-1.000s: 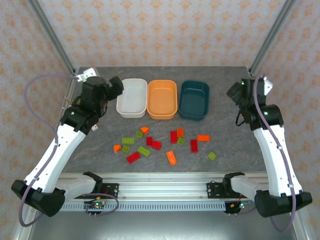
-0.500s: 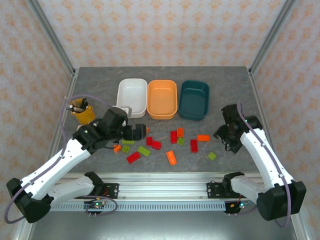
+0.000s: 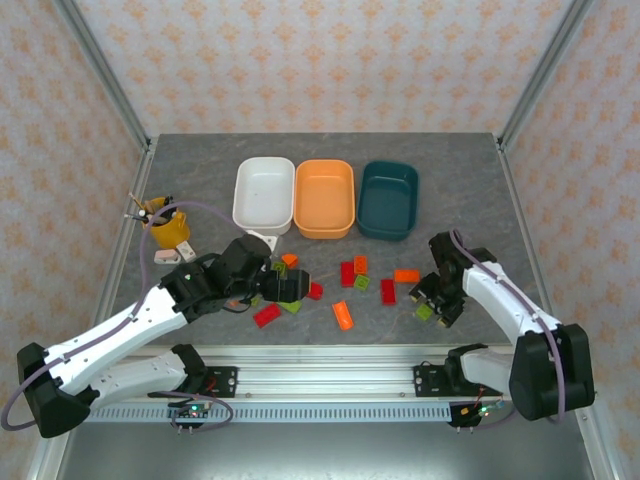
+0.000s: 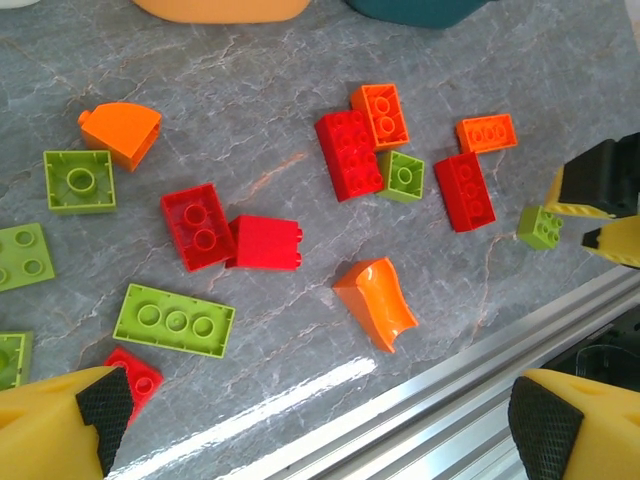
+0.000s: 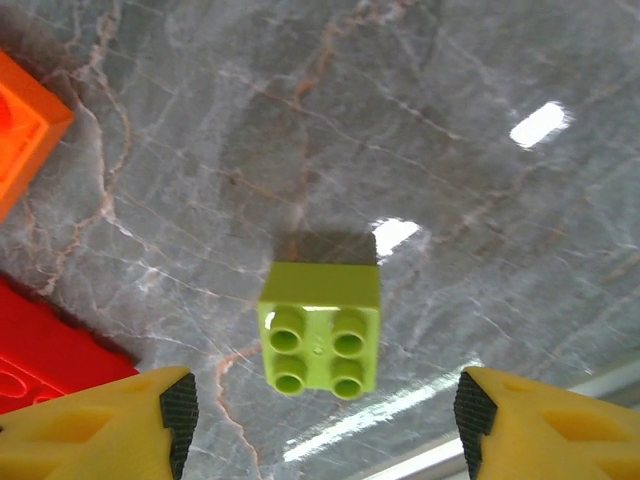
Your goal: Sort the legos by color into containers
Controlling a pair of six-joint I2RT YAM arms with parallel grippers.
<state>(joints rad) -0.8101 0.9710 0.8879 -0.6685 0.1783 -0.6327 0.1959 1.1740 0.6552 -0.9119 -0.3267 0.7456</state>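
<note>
The white tub, orange tub and dark teal tub stand in a row at the back. Orange, red and green legos lie scattered in front of them. My left gripper hangs open over the left of the pile. Ahead of its fingertips lie a curved orange brick and a long green brick. My right gripper is open and low over a small green square brick, which lies just ahead of the gap between the pads, untouched.
A yellow cup of pens stands at the left. An aluminium rail runs along the table's near edge, close behind both grippers. A red brick and an orange brick lie left of the small green one.
Both arms have swung from the back down to the bricks. The left gripper moved right over the pile; the right came in over the small green brick.
</note>
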